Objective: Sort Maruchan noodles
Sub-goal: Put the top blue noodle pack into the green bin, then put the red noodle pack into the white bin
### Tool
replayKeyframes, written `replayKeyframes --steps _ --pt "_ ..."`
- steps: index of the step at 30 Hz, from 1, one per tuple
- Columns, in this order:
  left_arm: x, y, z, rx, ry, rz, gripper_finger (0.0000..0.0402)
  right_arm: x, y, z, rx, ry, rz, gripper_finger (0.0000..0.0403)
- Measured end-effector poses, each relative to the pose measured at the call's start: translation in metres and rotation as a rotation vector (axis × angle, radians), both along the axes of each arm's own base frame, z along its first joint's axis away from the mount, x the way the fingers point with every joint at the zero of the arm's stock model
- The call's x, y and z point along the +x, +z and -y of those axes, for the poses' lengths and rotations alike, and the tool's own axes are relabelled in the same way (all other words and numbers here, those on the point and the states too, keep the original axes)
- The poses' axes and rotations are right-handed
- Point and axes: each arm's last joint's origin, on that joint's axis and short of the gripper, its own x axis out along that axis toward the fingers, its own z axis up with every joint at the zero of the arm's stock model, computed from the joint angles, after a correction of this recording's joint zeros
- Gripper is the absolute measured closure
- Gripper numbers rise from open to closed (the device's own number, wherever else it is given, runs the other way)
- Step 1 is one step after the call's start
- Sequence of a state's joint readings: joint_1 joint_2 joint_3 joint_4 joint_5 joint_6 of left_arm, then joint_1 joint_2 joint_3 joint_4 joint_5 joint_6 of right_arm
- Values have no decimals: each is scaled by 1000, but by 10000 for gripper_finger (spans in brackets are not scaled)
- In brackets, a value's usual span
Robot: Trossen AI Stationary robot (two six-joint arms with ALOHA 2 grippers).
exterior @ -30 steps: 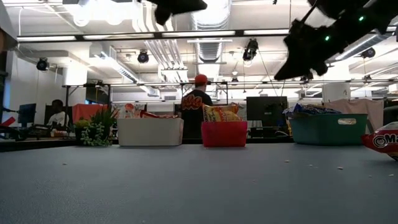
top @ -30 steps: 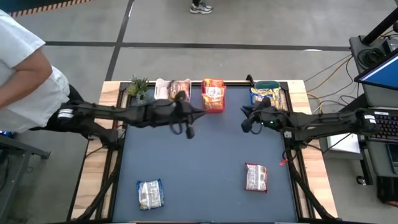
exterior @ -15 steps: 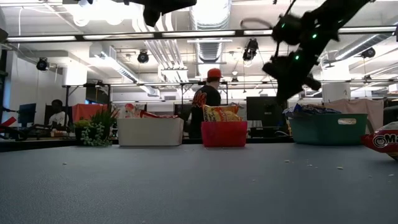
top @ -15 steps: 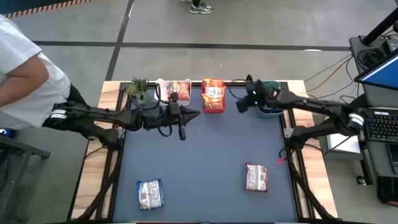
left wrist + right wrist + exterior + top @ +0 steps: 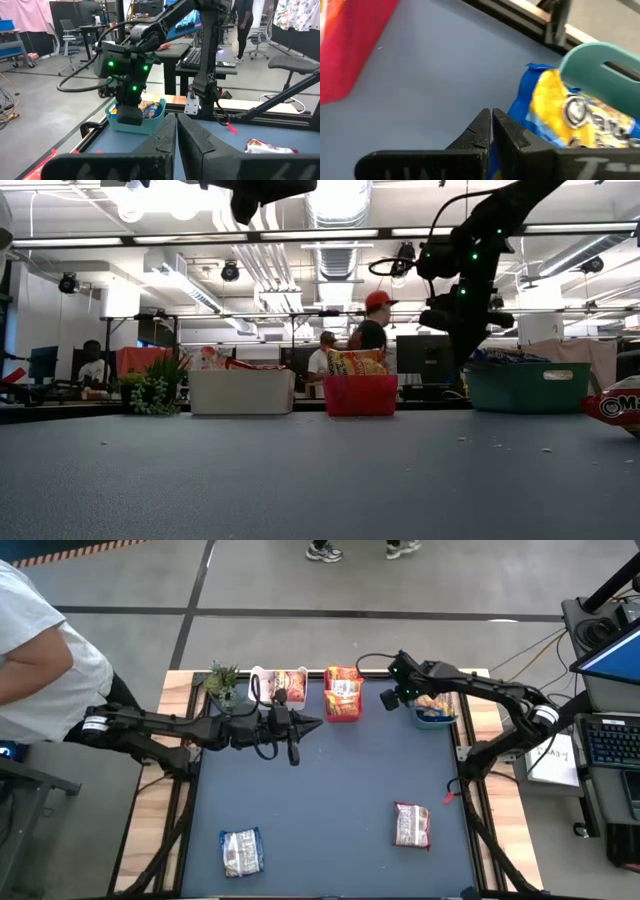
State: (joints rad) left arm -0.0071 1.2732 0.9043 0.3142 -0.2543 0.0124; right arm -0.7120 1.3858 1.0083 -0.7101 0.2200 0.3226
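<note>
- One silvery-blue and one silvery-red noodle packet [image 5: 241,851] [image 5: 411,825] are lying flat on the blue-grey worktop [image 5: 340,790], near its front edge.
- The left pincer [image 5: 293,752] is hovering closed and empty mid-worktop.
- The right pincer [image 5: 388,700] is hanging shut, empty, beside the teal bin [image 5: 436,720] holding blue-yellow packets [image 5: 570,120].
- White bin [image 5: 241,392], red bin [image 5: 359,395] and plant [image 5: 155,390] are lining the far edge.
- People [image 5: 372,330] are standing in the room beyond.

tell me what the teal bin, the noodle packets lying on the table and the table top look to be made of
Teal bin: looks like smooth moulded plastic, with a rounded rim and a cut-out handle slot.
Two loose noodle packets: thin glossy plastic film, judging by the crinkles and highlights.
Table top: a matte blue-grey sheet, possibly a mat or laminate; its side edges look like pale wood.
</note>
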Motion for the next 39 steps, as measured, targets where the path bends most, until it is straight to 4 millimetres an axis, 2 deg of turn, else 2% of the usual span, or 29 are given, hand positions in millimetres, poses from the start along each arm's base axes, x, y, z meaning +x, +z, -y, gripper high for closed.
replayKeyframes --steps 6,12,28,34,39 --pt "0 -2 0 0 0 -16 401 -4 9 -2 3 -1 -36 394" --pt "0 -2 0 -5 0 -19 401 -12 14 -5 -40 -51 -159 394" --pt "0 -4 0 -29 1 -31 402 -21 7 -14 65 8 -259 394" --pt "0 -4 0 -29 1 -38 402 -18 10 -18 53 32 -251 394" --pt "-1 -8 0 -36 3 -74 402 -17 28 -31 -21 47 -157 394"
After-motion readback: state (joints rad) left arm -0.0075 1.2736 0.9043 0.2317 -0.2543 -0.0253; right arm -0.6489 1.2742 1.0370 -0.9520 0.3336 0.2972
